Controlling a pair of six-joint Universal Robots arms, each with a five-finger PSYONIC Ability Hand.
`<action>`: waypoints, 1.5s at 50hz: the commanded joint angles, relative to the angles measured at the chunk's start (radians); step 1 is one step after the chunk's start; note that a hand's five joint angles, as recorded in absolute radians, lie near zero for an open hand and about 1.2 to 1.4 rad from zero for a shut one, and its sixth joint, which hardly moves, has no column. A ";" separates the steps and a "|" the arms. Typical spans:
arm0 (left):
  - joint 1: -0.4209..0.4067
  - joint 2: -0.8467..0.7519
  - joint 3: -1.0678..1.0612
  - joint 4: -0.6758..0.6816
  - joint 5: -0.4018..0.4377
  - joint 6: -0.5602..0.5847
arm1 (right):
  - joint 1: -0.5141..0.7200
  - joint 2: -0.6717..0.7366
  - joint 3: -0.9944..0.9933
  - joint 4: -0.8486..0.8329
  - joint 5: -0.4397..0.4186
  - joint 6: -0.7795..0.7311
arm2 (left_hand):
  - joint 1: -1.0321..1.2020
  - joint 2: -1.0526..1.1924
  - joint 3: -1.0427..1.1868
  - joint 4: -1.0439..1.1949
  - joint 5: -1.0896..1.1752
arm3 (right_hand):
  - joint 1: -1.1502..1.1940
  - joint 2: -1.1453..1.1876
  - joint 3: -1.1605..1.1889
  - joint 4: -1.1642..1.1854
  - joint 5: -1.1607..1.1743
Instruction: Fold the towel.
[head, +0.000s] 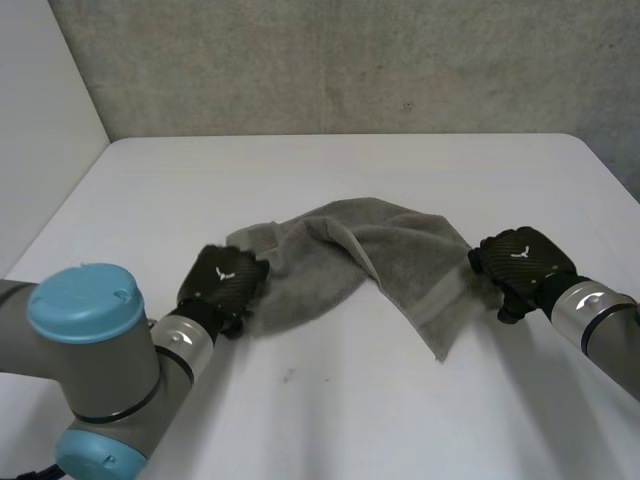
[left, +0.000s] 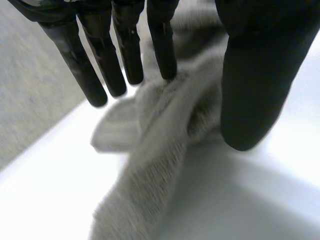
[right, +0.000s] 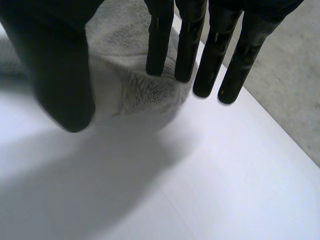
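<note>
The crumpled towel (head: 370, 255) heaps mid-table, the left hand (head: 222, 280) and right hand (head: 520, 262) flanking its ends, leaving the table (head: 330, 165) bare toward its far edge, both far corners and along the near edge between the arms.

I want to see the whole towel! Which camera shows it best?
The head view: the whole grey towel lies crumpled on the table between the left hand and right hand. The wrist views catch bunched ends of it, close up, under each hand's straight fingers.
</note>
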 joint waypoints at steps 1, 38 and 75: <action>0.000 0.111 0.020 -0.006 0.001 0.005 | 0.012 -0.107 -0.032 0.010 0.096 0.225 | -0.138 -0.136 -0.136 -0.144 -0.144 | -0.057 -0.130 -0.131 -0.127 -0.131; 0.274 -0.191 0.461 -0.541 0.215 -0.369 | 0.339 -0.061 0.106 -0.114 0.278 0.074 | 0.071 0.073 0.072 0.064 0.065 | -0.125 -0.197 -0.199 -0.195 -0.199; 0.270 -0.225 0.448 -0.635 0.218 -0.365 | 0.279 0.055 0.140 -0.384 0.303 -0.110 | 0.229 0.232 0.231 0.223 0.224 | 0.899 0.826 0.825 0.829 0.825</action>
